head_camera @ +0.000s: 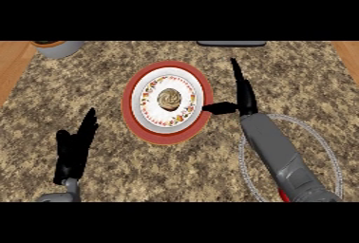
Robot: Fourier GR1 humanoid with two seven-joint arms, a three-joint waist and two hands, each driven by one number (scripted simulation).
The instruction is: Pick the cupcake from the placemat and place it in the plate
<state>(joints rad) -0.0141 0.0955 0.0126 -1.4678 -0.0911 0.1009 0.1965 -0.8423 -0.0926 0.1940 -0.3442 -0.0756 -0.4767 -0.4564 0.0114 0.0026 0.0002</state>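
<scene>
Two empty hands, fingers straight: left hand (73, 152), right hand (247, 99) | cupcake (169, 98) in plate (163, 136) | speckled stone counter (175, 175), wood borders (14, 61) | placemat (319, 161), perhaps transparent, right.

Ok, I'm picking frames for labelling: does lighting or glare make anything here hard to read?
Head view: even light, no glare on the cupcake or red-rimmed plate; the see-through placemat shows only as a faint rim, partly under the right forearm; the black left hand and right hand read as dark shapes with little detail.
</scene>
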